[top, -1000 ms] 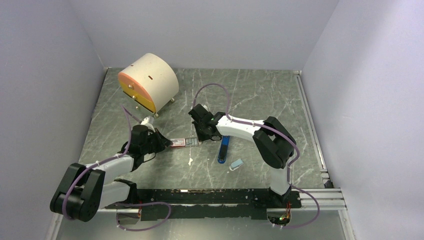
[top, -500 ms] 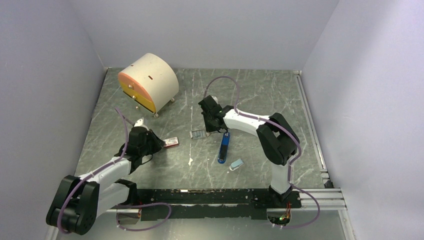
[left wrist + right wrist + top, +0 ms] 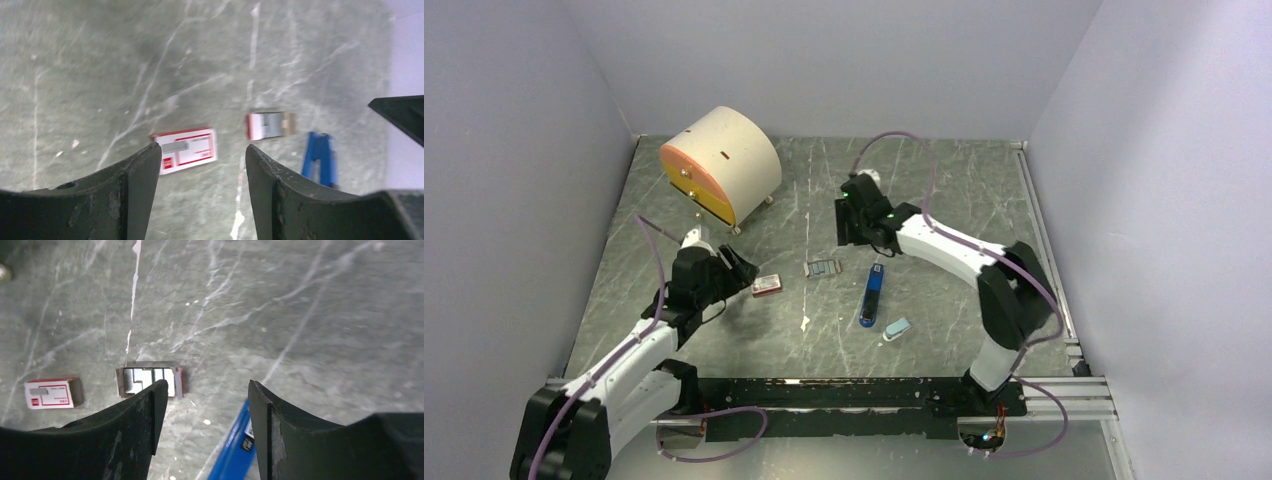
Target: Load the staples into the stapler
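Stapler (image 3: 871, 294) lay mid-table, nearer the near edge; staples (image 3: 822, 268) sat just beyond, to its left. My left gripper (image 3: 202, 150) and right gripper (image 3: 202, 385) hung spread, empty. I'd lower the right squarely over the staples and pinch level.

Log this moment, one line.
left end effector: open, empty | right end effector: open, empty | staples: on table | stapler: on table, untouched

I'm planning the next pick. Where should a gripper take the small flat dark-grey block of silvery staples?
Probably from straight above, pinching its two long edges: the staples lie flat and low on the grey marbled table, offering no side to slip under, and the right gripper stands open nearby.
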Robot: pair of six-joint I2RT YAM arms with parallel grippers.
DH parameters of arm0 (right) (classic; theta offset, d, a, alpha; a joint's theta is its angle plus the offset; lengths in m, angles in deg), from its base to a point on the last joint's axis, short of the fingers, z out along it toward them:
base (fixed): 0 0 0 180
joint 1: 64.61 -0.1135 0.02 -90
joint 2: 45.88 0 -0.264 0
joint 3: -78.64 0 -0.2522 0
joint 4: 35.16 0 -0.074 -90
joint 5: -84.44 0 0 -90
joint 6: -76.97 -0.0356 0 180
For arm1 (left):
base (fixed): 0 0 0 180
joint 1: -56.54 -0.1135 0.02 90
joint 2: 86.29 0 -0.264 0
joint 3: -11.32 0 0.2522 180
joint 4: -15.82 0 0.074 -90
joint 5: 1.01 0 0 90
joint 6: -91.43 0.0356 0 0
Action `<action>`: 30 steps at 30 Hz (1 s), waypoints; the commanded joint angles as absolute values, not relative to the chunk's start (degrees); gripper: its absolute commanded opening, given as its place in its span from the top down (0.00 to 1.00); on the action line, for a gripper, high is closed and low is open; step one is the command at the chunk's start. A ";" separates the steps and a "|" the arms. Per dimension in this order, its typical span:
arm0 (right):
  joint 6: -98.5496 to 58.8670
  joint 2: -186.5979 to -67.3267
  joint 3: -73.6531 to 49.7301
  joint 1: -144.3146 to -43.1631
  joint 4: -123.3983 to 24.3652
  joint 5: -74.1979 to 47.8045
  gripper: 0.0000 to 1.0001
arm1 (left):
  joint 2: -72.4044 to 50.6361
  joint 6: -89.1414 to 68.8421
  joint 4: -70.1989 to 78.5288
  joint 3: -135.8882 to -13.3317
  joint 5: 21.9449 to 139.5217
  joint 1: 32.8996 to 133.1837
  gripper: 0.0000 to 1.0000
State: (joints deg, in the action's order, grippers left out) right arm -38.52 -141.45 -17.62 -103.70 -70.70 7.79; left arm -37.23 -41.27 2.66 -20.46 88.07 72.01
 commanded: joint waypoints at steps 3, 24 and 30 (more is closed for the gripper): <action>-40.24 -128.75 -25.94 -100.54 -76.22 7.67 0.36 | -49.65 -42.38 -6.16 -27.58 84.14 71.48 0.32; -60.48 -108.63 -48.76 -118.60 -79.66 19.94 0.31 | -72.39 -41.00 -33.96 -42.88 77.75 71.48 0.21; -58.64 -109.25 -49.85 -119.85 -74.74 16.73 0.33 | -72.59 -38.83 -36.84 -42.69 77.51 71.48 0.08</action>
State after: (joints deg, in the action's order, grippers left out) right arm -57.21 -109.34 -49.66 -118.89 -78.33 16.73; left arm -73.49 -40.15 -33.05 -41.51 77.99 72.01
